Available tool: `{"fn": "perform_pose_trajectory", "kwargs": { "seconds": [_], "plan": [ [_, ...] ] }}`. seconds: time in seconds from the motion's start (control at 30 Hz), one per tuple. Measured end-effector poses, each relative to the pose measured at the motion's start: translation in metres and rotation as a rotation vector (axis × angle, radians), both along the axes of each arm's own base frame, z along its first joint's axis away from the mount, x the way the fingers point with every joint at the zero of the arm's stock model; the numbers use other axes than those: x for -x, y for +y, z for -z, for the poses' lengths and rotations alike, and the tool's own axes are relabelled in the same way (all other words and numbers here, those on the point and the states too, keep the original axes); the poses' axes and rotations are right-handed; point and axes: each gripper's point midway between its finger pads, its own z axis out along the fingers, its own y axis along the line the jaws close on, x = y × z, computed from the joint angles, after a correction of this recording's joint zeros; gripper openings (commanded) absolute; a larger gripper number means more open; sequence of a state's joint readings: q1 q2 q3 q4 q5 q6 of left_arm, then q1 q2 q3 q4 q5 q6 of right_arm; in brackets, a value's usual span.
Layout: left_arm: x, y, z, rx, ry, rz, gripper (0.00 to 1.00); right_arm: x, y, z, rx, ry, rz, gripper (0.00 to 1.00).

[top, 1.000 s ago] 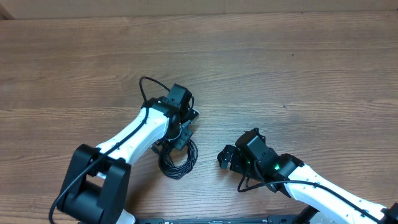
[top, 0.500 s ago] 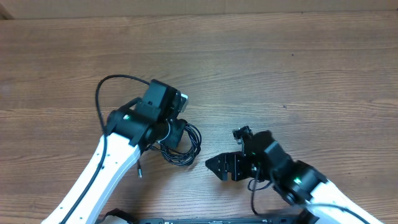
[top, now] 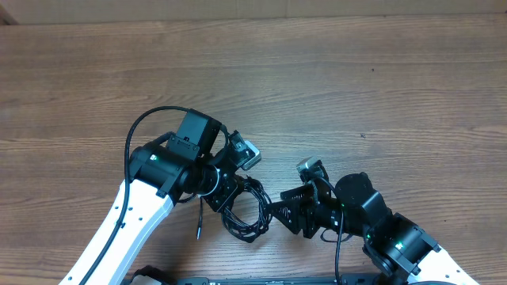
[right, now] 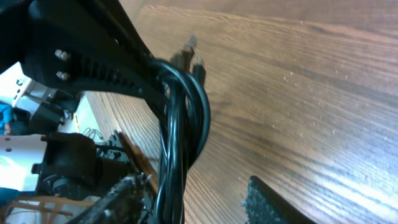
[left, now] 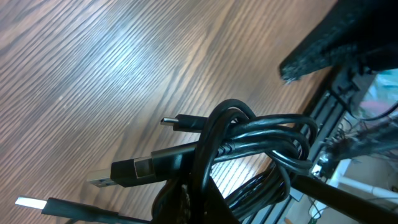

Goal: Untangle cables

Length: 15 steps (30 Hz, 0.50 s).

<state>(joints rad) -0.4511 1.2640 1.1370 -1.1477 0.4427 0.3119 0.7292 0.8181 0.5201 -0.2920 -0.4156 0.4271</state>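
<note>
The cables (top: 247, 212) are a bundle of thin black loops, and my left gripper (top: 225, 188) is shut on its upper left part. In the left wrist view the cables (left: 255, 140) cross just past my left gripper (left: 208, 208), with a USB plug (left: 127, 170) and a smaller plug (left: 172, 122) sticking out to the left. My right gripper (top: 279, 212) reaches in from the right. The right wrist view shows the cables (right: 185, 127) hanging between its two fingers; my right gripper (right: 199, 205) is open, and its right finger (right: 273, 202) stands apart from the cords.
A loose cable end (top: 200, 228) dangles below the left arm. The thick black wire (top: 146, 123) fixed to the left arm arcs over the wooden table (top: 380, 87). A dark bar (top: 253, 279) runs along the table's front edge.
My left gripper has carried the bundle rightward and toward the front. My right gripper has moved left until its fingers straddle the bundle, and its jaws have narrowed.
</note>
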Motion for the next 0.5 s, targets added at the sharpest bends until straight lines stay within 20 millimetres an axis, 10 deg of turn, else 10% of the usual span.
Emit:
{"fn": "perform_pose_trajectory", "kwargs": {
  "seconds": [0.37, 0.5],
  "plan": [
    [0.002, -0.016, -0.01, 0.1, -0.003, 0.054, 0.04, -0.005, 0.011, -0.009, -0.065, 0.02, -0.005, 0.04],
    [-0.005, -0.019, -0.013, 0.115, -0.017, 0.019, 0.04, -0.004, 0.014, 0.0, -0.056, 0.063, -0.016, 0.04]
  ]
}}
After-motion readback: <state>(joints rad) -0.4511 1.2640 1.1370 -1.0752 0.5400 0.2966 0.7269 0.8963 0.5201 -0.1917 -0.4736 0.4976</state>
